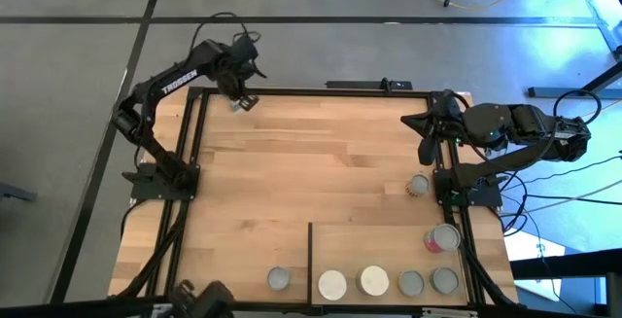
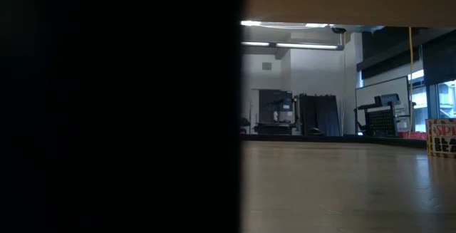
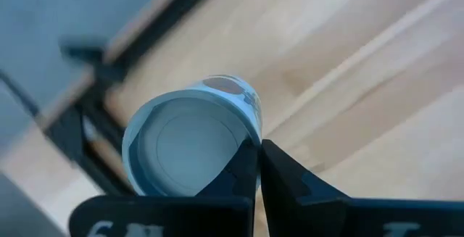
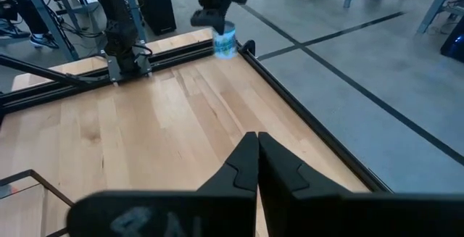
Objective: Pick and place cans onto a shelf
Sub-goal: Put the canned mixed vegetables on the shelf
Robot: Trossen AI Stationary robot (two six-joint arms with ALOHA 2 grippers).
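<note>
Eight cans by my count, and the one that matters sits at the far-left corner of the table [image 1: 292, 172], right at the left gripper [image 3: 257, 154]. That small can [image 3: 192, 146] has a blue-green label and turns its round end toward the wrist, so its long axis runs roughly along the fingers, not across them. The two fingers are pressed together with no gap, tips at the can's rim and the body off to one side. I cannot tell whether they pinch the rim's lip or only touch it.

The shelf [image 1: 379, 245] fills the near-right corner, so the carry runs diagonally across the whole top. The left arm is the nearer one to this can and the right arm is nearer the shelf. The right gripper [image 4: 257, 143] waits closed and empty over the far part of the right edge.

Five cans already stand on the shelf, among them the red-pink labelled can [image 1: 442, 238]. One silver-topped can [image 1: 280, 278] stands just outside its black strip, and another can [image 1: 419, 185] sits near the right edge.

The left arm reads "TROSSEN". Only one can label is partly readable.
</note>
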